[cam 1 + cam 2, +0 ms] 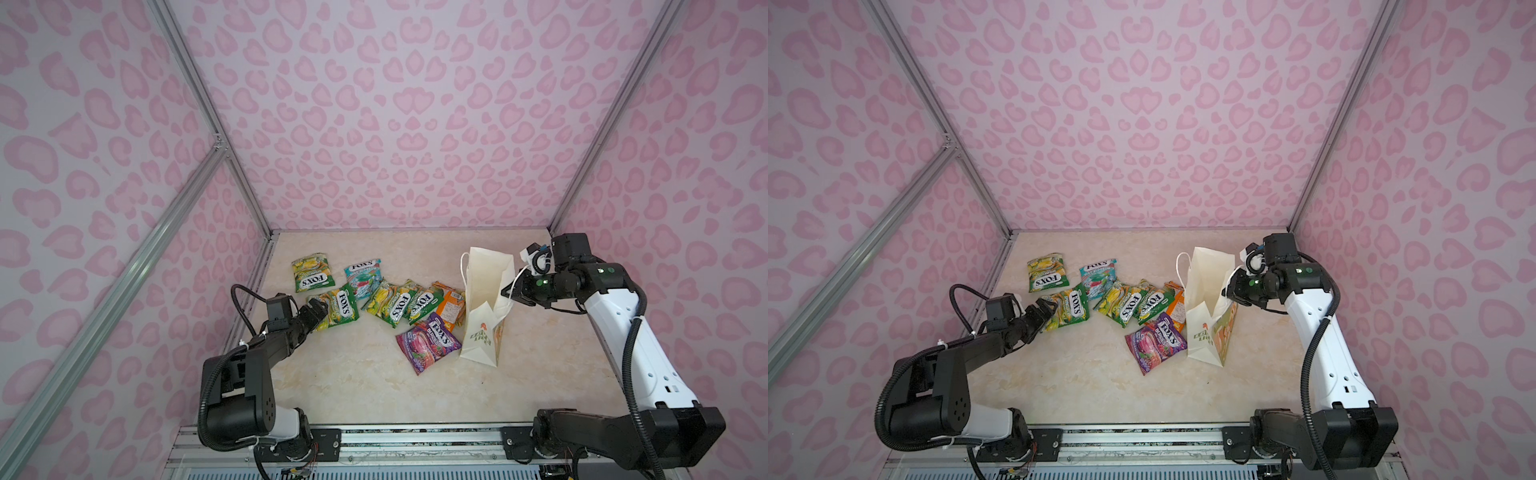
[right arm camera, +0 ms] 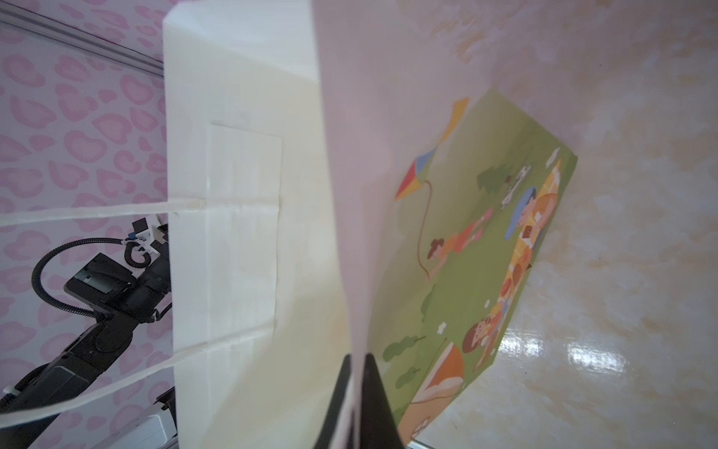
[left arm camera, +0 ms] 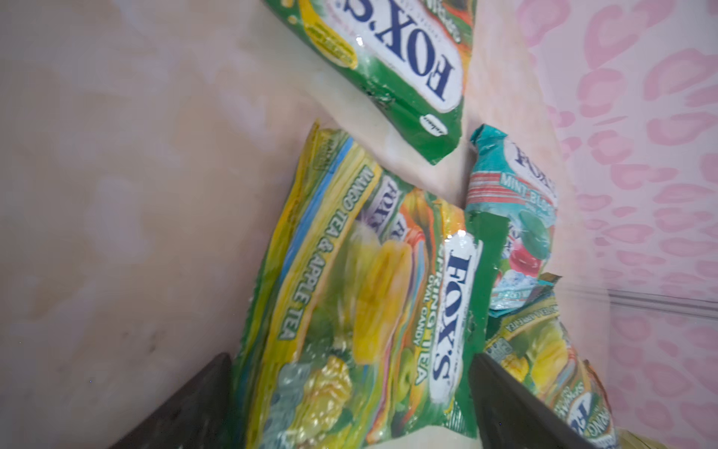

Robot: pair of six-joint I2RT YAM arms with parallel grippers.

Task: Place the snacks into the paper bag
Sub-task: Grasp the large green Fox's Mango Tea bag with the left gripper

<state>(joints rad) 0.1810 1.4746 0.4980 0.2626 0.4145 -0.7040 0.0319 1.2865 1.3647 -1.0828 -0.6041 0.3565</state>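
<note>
Bag side: the right gripper is clamping the right-hand wall of the paper bag at its rim. Both top views are showing only the black tip meeting the paper. The right wrist view is showing the two fingers pressed together with the white sheet running between them. It is also showing the picnic print on the outer face and a twisted handle. The bag is standing right of centre on the marbled table, leaning a little, mouth gaping. Snack side: the left gripper is reaching low, jaws spread wide. The left wrist view is showing a finger either side of a green-yellow Spring Tea pouch; contact, cannot tell. All seven pouches are lying on the table outside the bag. A second green pouch is lying farthest back, with the teal mint pouch beside it. Two more green-yellow pouches are overlapping mid-table. An orange pouch is lying against the bag's left wall, and the purple Berries pouch is lying just beside the bag's base.
</note>
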